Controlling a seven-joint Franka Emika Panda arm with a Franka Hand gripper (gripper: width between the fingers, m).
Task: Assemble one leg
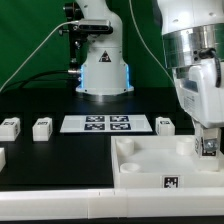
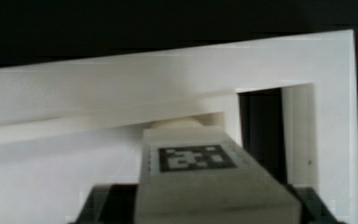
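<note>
My gripper (image 1: 207,140) is shut on a leg (image 2: 194,165), a white block whose fiducial tag faces the wrist camera. In the wrist view the black fingers (image 2: 105,203) flank the leg on both sides of the gripper (image 2: 197,208). The leg's far end rests against the white tabletop (image 2: 105,100), beside a dark gap at its edge. In the exterior view the gripper hangs over the near right corner of the tabletop (image 1: 150,165), and the held leg (image 1: 207,148) shows below the fingers.
Loose legs lie on the black table at the exterior view's left (image 1: 9,127), next to it (image 1: 42,127), and right of the marker board (image 1: 166,125). The marker board (image 1: 95,123) lies at centre. The robot base (image 1: 103,70) stands behind.
</note>
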